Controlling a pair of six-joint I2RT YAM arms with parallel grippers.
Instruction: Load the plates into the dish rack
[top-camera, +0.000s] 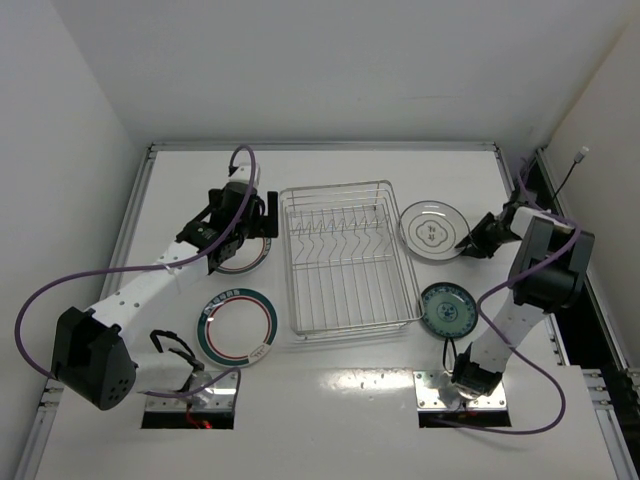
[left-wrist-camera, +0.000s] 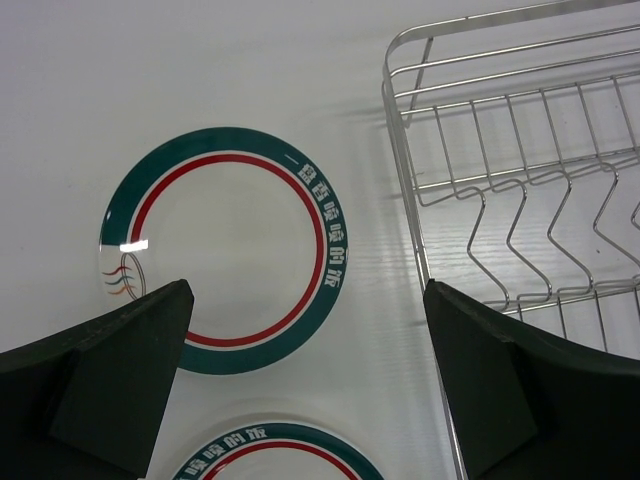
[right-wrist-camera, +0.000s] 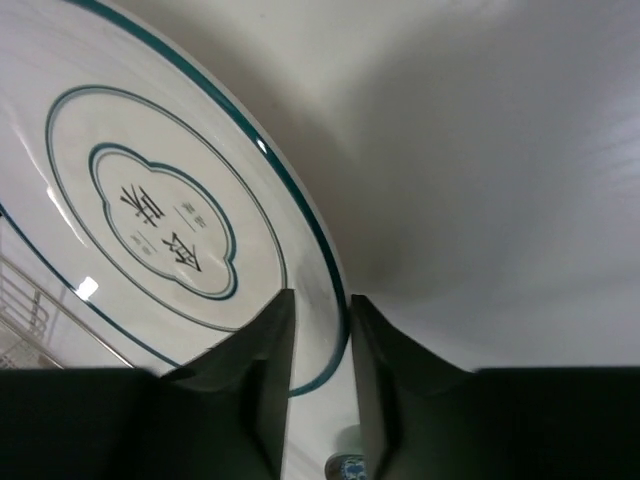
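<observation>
Overhead, the left arm stretches from its base toward the tabletop's far left, its left gripper (top-camera: 258, 216) hanging jaws spread wide over a ringed plate (left-wrist-camera: 230, 250) just beside the dish rack (top-camera: 347, 186), which sits mid-tabletop. The right arm folds back on itself near the right edge. Its right gripper (top-camera: 468, 240) pinches the rim of the thin-rimmed plate (top-camera: 430, 228) between both fingers (right-wrist-camera: 260, 390).

The left gripper covers most of the ringed plate from above. A second ringed plate (top-camera: 237, 327) and a teal plate (top-camera: 447, 308) lie nearer the arm bases. Whether the pinched plate is lifted is unclear.
</observation>
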